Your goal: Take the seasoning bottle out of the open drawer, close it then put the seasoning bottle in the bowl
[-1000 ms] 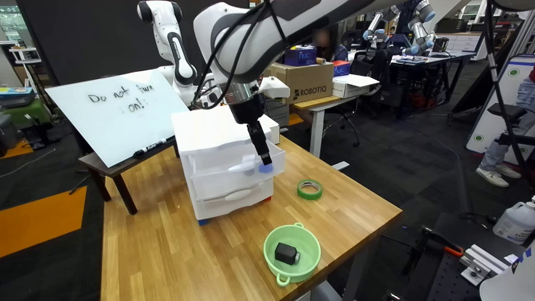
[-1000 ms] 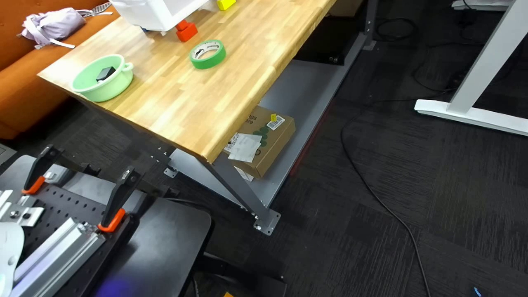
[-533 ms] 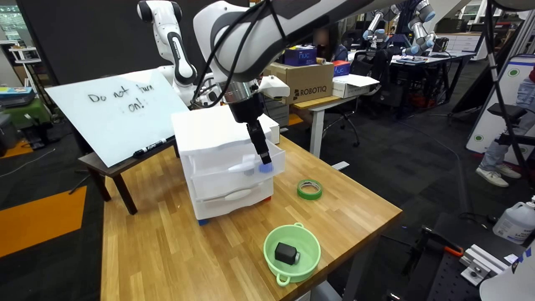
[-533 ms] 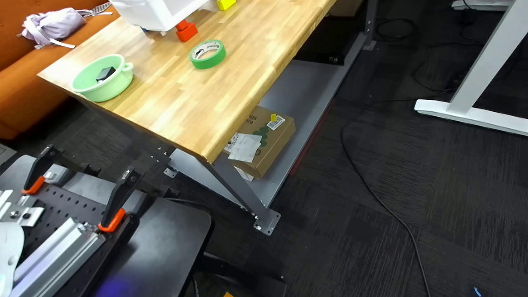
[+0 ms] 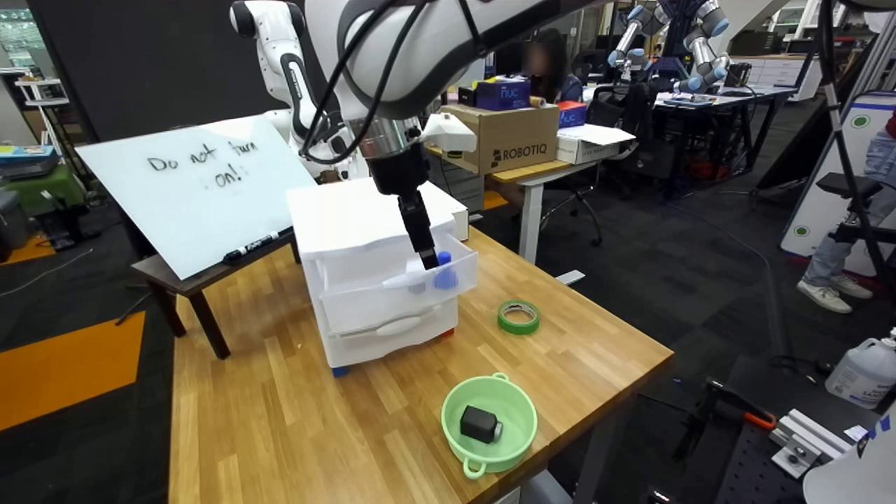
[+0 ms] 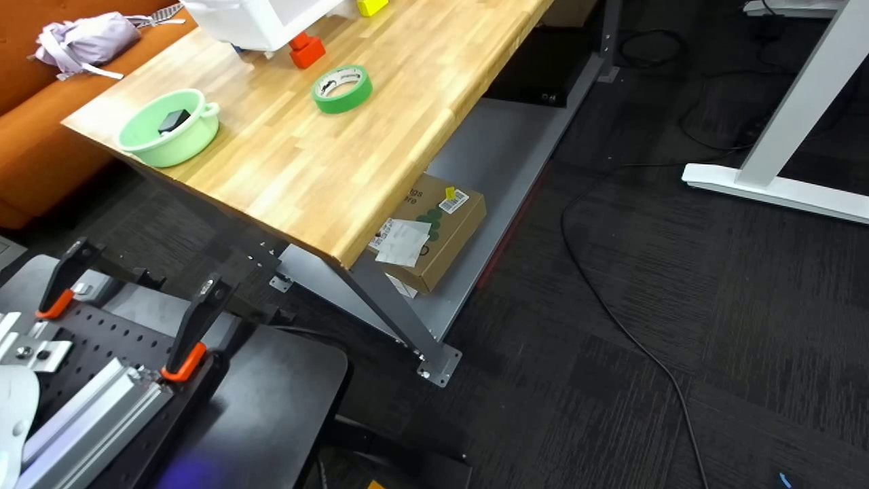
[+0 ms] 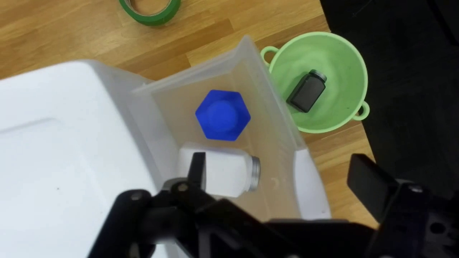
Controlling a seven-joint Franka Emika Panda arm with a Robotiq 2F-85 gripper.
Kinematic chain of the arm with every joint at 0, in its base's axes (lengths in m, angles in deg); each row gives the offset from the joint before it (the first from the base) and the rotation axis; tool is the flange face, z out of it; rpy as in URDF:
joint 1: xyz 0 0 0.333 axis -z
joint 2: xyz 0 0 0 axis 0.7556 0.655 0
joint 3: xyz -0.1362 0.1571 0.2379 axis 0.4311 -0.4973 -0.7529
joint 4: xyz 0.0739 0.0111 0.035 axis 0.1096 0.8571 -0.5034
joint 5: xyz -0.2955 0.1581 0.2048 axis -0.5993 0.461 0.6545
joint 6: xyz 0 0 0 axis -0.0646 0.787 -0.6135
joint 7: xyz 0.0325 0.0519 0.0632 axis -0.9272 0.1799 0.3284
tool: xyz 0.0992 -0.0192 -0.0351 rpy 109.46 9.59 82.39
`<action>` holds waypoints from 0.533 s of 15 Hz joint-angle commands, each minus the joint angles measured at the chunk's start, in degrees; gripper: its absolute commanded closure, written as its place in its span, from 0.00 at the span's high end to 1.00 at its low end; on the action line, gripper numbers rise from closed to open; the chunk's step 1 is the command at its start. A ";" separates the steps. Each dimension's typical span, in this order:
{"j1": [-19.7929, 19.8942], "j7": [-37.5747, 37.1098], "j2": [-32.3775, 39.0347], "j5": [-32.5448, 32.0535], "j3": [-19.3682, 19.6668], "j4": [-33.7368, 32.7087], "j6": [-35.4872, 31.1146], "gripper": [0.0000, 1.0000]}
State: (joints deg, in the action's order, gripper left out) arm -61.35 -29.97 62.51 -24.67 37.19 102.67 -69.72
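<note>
The seasoning bottle (image 7: pixel 226 172) is white with a grey cap and lies on its side in the open top drawer (image 7: pixel 276 107). The drawer's clear front wall shows in an exterior view (image 5: pixel 364 308). My gripper (image 7: pixel 279 163) is open and empty over the drawer. One finger overlaps the bottle's body; the other lies beyond the drawer's white handle. I cannot tell their heights. In an exterior view the gripper (image 5: pixel 428 262) is at the drawer's opening. The lime-green bowl (image 7: pixel 344 79) holds a small black bottle (image 7: pixel 307 92). The bowl shows in both exterior views (image 5: pixel 518 420) (image 6: pixel 180 149).
A blue hexagonal thing (image 7: pixel 222 114) stands in the drawer beside the bottle. The white chest (image 5: pixel 350 210) stands on the wooden table (image 5: pixel 294 420). A green tape roll (image 5: pixel 518 317) lies right of the chest. A whiteboard (image 5: pixel 203 189) leans left of the chest.
In an exterior view my gripper has moved left, away from the blue thing, whose top now shows. The drawer and bowl have not moved.
</note>
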 commanded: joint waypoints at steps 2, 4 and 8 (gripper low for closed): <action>0.67 -4.99 -1.59 0.99 0.64 1.01 -2.99 1.00; 0.94 -8.10 -1.81 1.74 1.03 1.11 -3.68 1.00; 1.24 -14.24 -1.60 5.09 1.64 0.90 -3.85 1.00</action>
State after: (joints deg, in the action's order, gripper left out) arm -60.53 -40.35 61.81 -22.18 38.49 102.60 -72.46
